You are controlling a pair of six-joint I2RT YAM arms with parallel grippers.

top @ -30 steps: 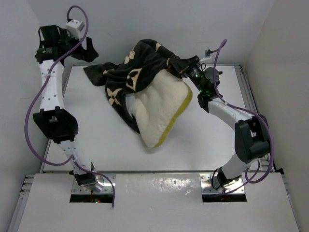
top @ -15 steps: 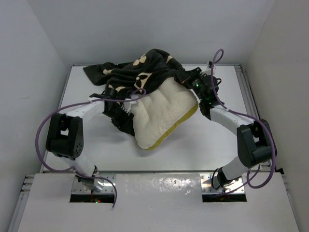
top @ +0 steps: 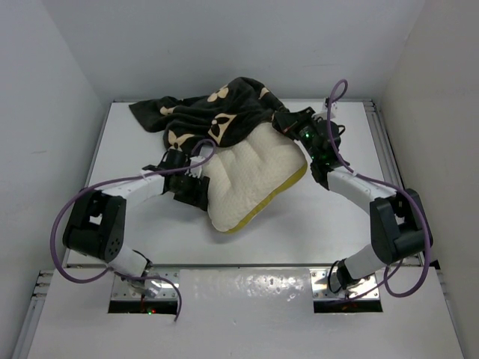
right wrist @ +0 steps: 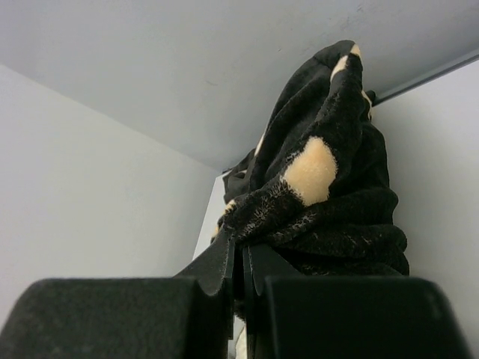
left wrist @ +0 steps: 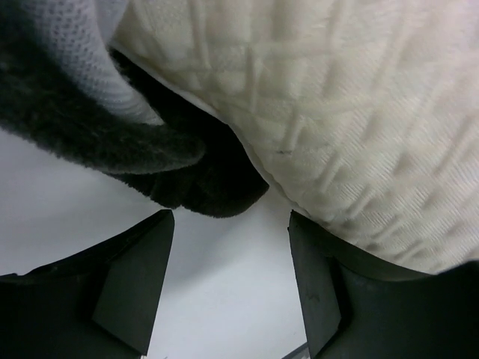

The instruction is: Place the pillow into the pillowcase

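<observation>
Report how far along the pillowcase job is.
Done: the pillowcase covers only the far end of the pillow. In hand: the right gripper is shut on a fold of the case at the far right. The left gripper is open at the case's loose edge beside the pillow, gripping nothing. Left: most of the pillow hangs bare and tilted below the right gripper; the case must be drawn over it.

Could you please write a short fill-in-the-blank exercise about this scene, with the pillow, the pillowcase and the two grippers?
1. The right gripper is shut on the ___.
2. The left gripper is ___ and holds nothing.
3. The pillow has ___ piping along its edge.
4. The near end of the pillow lies ___ the pillowcase.

Missing words: pillowcase; open; yellow; outside.
</observation>
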